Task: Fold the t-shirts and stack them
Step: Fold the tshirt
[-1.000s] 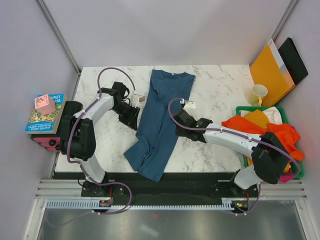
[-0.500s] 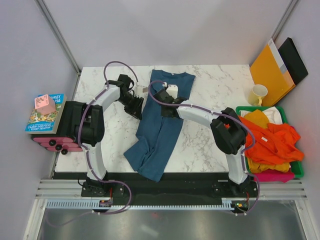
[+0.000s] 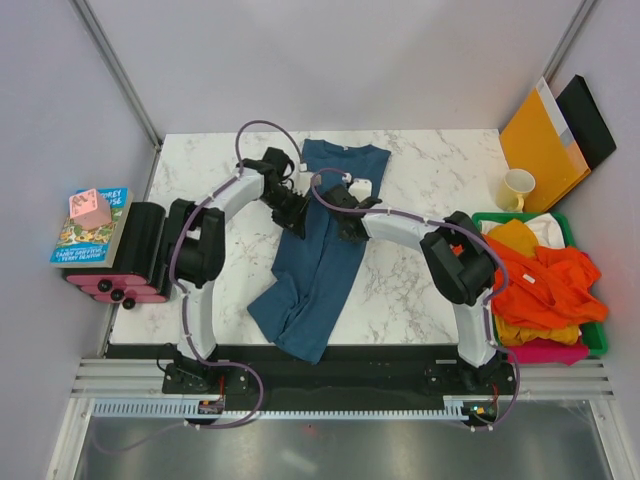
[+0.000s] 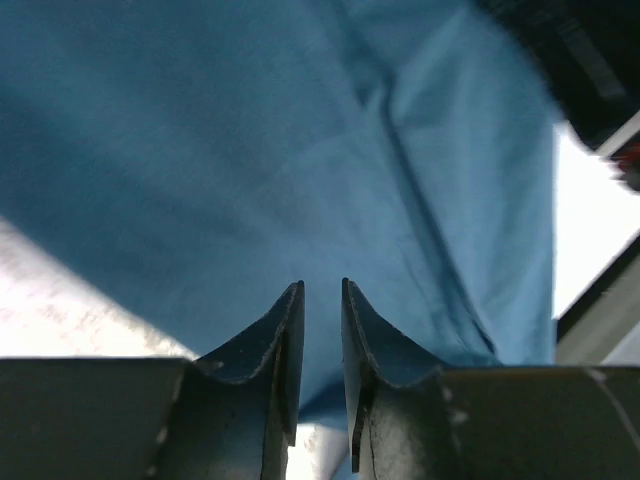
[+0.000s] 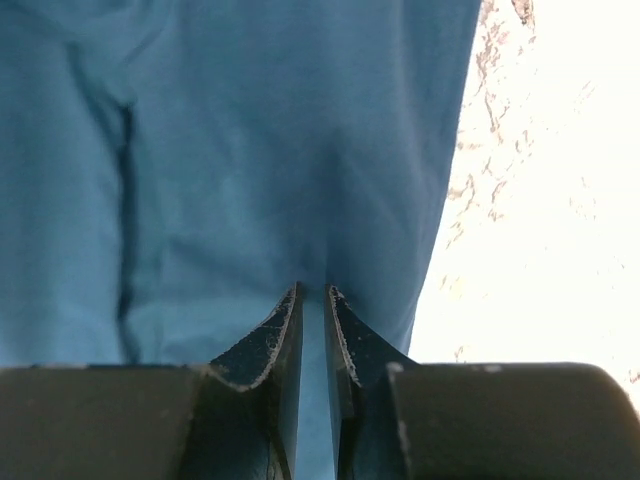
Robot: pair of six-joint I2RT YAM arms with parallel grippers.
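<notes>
A dark teal-blue t-shirt [image 3: 315, 285] lies lengthwise on the marble table [image 3: 430, 170], collar at the far edge, narrowed and rumpled toward the near end. My left gripper [image 3: 297, 218] is at its left edge in the upper half. In the left wrist view the fingers [image 4: 322, 290] stand almost together with the cloth [image 4: 250, 150] edge between them. My right gripper [image 3: 347, 226] is on the cloth just right of it. Its fingers [image 5: 313, 292] are nearly shut but hold no fold of the shirt [image 5: 280, 150]. Orange [image 3: 550, 275], yellow [image 3: 512, 237] and pink [image 3: 550, 350] tees are piled at the right.
The pile sits in a green bin [image 3: 484, 218] at the table's right edge. A yellow mug [image 3: 517, 187], an orange envelope [image 3: 540, 140] and a black folder [image 3: 590, 120] stand at the back right. Books with a pink object [image 3: 90, 220] sit off the left edge.
Both grippers have moved inward onto the upper half of the teal shirt, the left from the bare table at its left, the right from its right edge. The shirt has barely shifted.
</notes>
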